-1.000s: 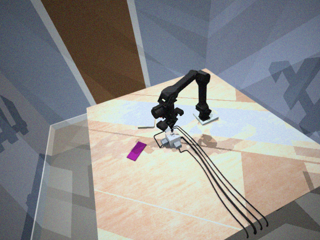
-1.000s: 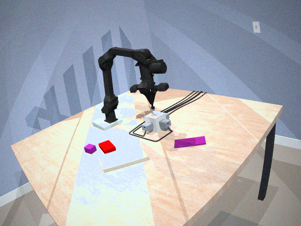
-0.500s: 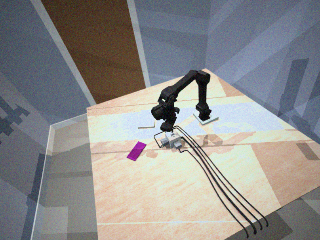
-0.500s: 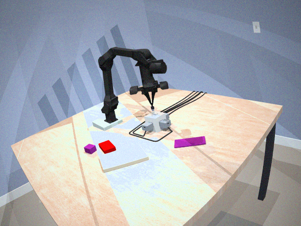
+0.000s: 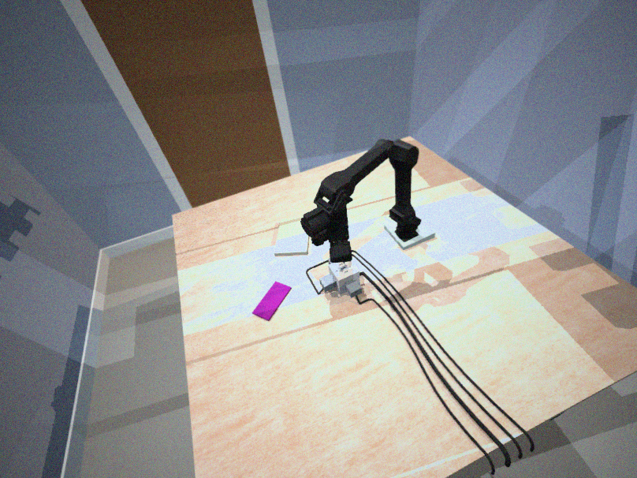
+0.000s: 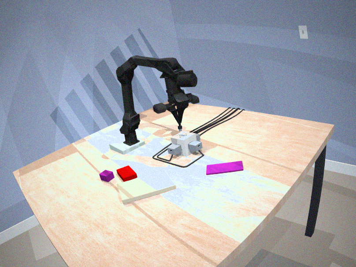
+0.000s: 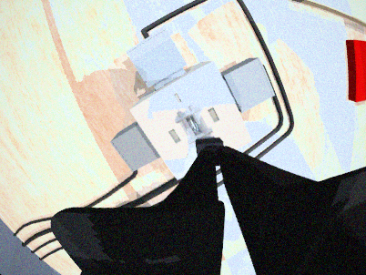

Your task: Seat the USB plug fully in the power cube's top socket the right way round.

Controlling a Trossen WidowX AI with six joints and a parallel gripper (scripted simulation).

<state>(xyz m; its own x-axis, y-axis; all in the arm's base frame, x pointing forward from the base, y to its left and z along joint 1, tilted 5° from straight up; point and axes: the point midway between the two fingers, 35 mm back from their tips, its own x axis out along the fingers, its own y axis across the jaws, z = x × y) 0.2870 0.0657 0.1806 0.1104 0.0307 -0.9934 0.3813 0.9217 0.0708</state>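
The white power cube stands in the middle of the table, with grey plugs in its sides. Its top socket shows in the wrist view between two small slots. My gripper points straight down over the cube's top and is shut on the small USB plug. The plug sits at the fingertips, just above the cube's top face. The fingers hide most of it, so I cannot tell which way round it faces.
Black cables run from the cube to the table edge, and one loops in front of it. A magenta slab, a red block, a purple cube and a cream board lie nearby.
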